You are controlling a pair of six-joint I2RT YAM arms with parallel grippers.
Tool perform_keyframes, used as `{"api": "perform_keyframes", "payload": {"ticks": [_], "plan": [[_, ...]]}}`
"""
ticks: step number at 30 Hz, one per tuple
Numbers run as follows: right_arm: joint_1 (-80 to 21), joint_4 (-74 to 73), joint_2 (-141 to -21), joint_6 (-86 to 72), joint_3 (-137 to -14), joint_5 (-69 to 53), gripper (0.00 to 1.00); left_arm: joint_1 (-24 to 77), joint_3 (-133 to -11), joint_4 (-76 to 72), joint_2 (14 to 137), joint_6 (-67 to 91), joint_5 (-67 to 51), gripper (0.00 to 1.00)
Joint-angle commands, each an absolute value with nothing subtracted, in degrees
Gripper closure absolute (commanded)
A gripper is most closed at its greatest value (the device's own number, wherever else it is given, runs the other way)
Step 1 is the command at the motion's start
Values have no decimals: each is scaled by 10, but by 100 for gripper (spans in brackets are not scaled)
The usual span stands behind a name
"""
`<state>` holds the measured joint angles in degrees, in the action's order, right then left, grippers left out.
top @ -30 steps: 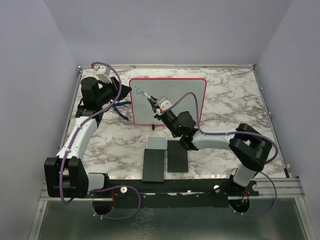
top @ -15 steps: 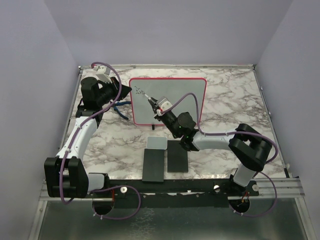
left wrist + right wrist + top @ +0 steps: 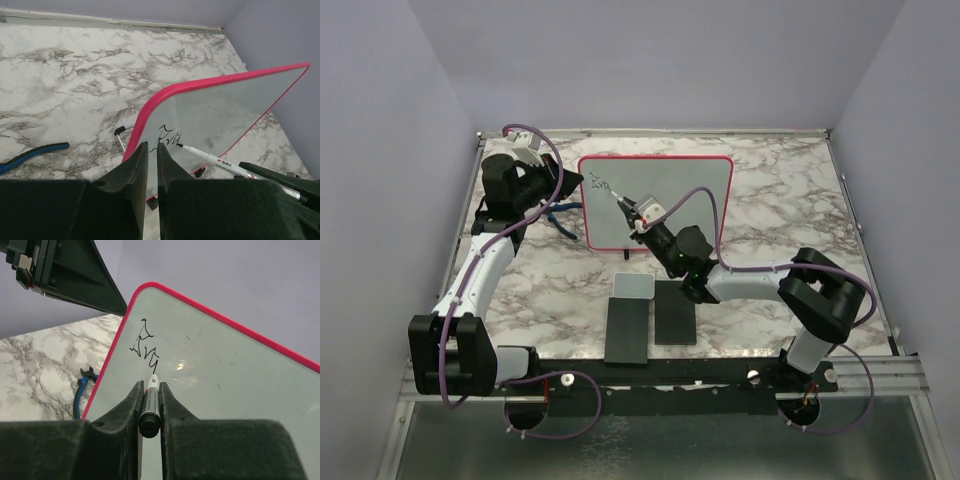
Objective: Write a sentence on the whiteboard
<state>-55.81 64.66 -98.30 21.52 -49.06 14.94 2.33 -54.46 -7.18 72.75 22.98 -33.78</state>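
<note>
One marker [image 3: 220, 162] in right pincer [image 3: 150, 387], tip on whiteboard [image 3: 225, 380] beside sentence [image 3: 144, 345].

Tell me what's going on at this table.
The right end effector holds a marker, its tip on the whiteboard, where the sentence is barely begun: a few dark strokes near the upper left corner. The left end effector is closed near the board's left rim, holding nothing.
</note>
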Motion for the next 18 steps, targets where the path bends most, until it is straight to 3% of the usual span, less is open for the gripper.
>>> {"api": "perform_keyframes", "payload": {"ticks": [1, 18], "plan": [[-558, 658, -950, 211, -471, 140, 99, 24, -539, -74, 715, 225, -336, 87], [-558, 645, -940, 216, -489, 123, 99, 23, -537, -75, 711, 226, -336, 87]]}}
